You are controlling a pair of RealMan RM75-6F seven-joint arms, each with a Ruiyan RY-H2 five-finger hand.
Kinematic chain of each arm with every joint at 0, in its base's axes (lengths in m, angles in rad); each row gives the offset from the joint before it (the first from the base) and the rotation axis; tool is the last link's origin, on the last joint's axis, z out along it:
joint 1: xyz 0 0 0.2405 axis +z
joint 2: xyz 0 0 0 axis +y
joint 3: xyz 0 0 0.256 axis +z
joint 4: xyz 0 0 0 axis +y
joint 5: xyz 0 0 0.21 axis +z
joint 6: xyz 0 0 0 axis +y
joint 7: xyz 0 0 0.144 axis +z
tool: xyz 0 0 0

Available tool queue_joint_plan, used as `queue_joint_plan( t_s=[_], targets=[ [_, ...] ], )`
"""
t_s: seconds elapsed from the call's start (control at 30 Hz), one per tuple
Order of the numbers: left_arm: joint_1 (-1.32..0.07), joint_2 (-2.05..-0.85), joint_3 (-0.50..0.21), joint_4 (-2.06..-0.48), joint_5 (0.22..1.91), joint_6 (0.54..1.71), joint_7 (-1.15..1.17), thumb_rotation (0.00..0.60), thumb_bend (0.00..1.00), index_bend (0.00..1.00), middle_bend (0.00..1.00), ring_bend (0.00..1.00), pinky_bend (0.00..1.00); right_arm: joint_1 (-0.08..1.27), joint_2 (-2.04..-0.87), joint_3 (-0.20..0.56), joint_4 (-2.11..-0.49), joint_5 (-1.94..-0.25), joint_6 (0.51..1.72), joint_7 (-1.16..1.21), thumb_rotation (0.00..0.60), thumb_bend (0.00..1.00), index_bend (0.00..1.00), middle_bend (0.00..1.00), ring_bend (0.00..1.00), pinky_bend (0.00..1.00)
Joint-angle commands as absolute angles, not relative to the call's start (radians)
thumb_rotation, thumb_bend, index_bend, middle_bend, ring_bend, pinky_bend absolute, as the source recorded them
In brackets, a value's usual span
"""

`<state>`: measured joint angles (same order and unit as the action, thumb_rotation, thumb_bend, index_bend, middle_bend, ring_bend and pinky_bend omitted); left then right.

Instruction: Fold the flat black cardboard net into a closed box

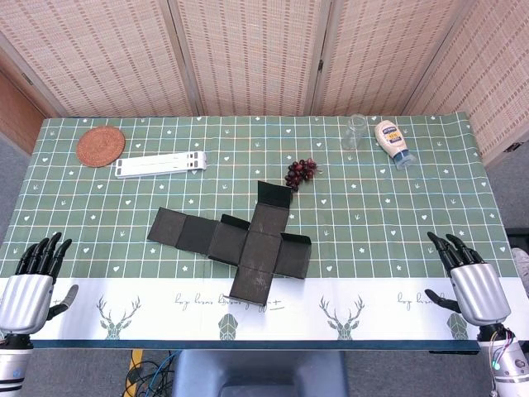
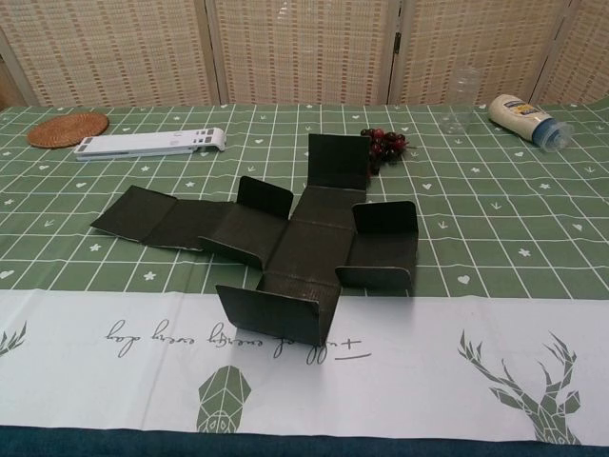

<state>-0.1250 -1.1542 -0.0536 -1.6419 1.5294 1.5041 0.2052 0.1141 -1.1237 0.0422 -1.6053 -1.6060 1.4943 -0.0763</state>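
The black cardboard net (image 1: 248,244) lies spread in a cross shape at the table's middle; in the chest view the net (image 2: 285,243) shows several flaps bent partly upward. My left hand (image 1: 33,285) hovers at the near left edge of the table, fingers apart, holding nothing. At the near right edge my right hand (image 1: 467,281) hovers the same way, fingers spread and empty. Both hands are far from the net, and neither appears in the chest view.
A round woven coaster (image 1: 101,145) and a white flat device (image 1: 159,165) lie at the back left. A bunch of dark grapes (image 1: 301,173) sits just behind the net. A clear glass (image 1: 355,131) and a lying mayonnaise bottle (image 1: 393,142) are at the back right.
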Motion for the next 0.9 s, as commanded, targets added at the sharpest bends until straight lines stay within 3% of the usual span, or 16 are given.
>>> queue_joint_plan(
  t_s=[0.03, 0.2, 0.3, 0.4, 0.47, 0.57, 0.73, 0.9],
  targets=[
    [-0.124, -1.160, -0.056, -1.635, 1.532, 1.511, 0.205, 0.600, 0.30, 0.00, 0.00, 0.00, 0.09, 0.115, -1.121, 0.042, -1.608, -1.606, 1.492, -0.079, 0.600, 0.09, 0.03, 0.20, 0.16, 0.29],
    [-0.122, -1.161, -0.053, -1.634, 1.530, 1.511, 0.199, 0.600, 0.30, 0.00, 0.00, 0.01, 0.09, 0.122, -1.118, 0.046, -1.617, -1.609, 1.490, -0.085, 0.600, 0.10, 0.03, 0.20, 0.17, 0.31],
    [-0.121, -1.160, -0.053, -1.633, 1.529, 1.511, 0.197, 0.600, 0.30, 0.00, 0.00, 0.02, 0.09, 0.133, -1.113, 0.047, -1.624, -1.619, 1.479, -0.094, 0.600, 0.11, 0.03, 0.20, 0.20, 0.38],
    [-0.121, -1.158, -0.052, -1.632, 1.527, 1.508, 0.193, 0.600, 0.30, 0.00, 0.00, 0.02, 0.09, 0.154, -1.105, 0.046, -1.634, -1.639, 1.457, -0.110, 0.600, 0.11, 0.03, 0.20, 0.31, 0.58],
    [-0.123, -1.160, -0.052, -1.629, 1.529, 1.507, 0.190, 0.600, 0.30, 0.00, 0.00, 0.02, 0.09, 0.172, -1.100, 0.047, -1.644, -1.652, 1.438, -0.118, 0.600, 0.11, 0.03, 0.24, 0.48, 0.77],
    [-0.125, -1.164, -0.052, -1.626, 1.531, 1.505, 0.188, 0.600, 0.30, 0.00, 0.00, 0.02, 0.09, 0.211, -1.094, 0.049, -1.662, -1.667, 1.386, -0.130, 0.600, 0.13, 0.07, 0.29, 0.66, 0.93],
    [-0.124, -1.170, -0.047, -1.622, 1.533, 1.501, 0.184, 0.600, 0.30, 0.00, 0.00, 0.02, 0.09, 0.296, -1.092, 0.051, -1.714, -1.638, 1.230, -0.157, 0.600, 0.14, 0.13, 0.33, 0.79, 1.00],
    [-0.121, -1.165, -0.046, -1.624, 1.527, 1.501, 0.183, 0.600, 0.30, 0.01, 0.00, 0.02, 0.09, 0.386, -1.109, 0.052, -1.754, -1.598, 1.066, -0.179, 0.600, 0.16, 0.13, 0.34, 0.82, 1.00]
  ],
)
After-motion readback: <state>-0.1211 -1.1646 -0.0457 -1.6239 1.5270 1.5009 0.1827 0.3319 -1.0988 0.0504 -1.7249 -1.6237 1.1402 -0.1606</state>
